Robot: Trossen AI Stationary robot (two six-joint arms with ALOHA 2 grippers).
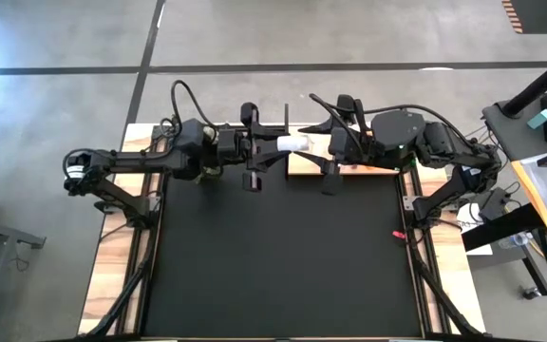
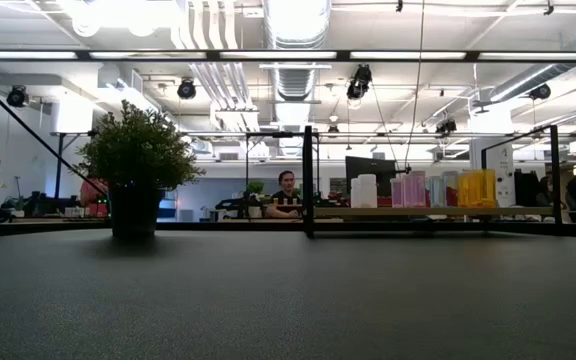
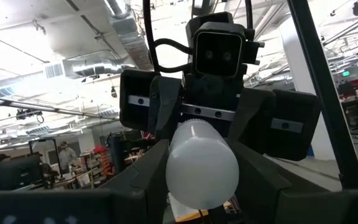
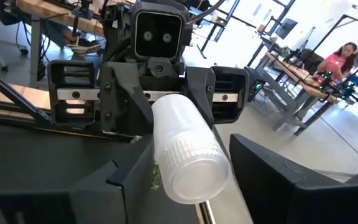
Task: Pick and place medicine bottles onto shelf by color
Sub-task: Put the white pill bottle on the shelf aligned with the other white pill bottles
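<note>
Left gripper point(image 1: 272, 144) pinches a white medicine bottle point(image 1: 293, 142) between its fingers above the shelf point(image 1: 307, 163), bottle's capped end lying between the right gripper's point(image 1: 323, 145) spread jaws.

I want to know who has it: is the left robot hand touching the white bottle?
Touching. In the left wrist view the left gripper has its fingers pressed against the white bottle.

We count 2 arms, each w/ 1 tool: left tool point(image 1: 272, 152), right tool point(image 1: 329, 158). 1 white bottle point(image 1: 293, 143) between them. 1 shelf point(image 2: 438, 211), 1 potted plant point(image 2: 136, 168), 1 black tabletop point(image 1: 273, 256).
</note>
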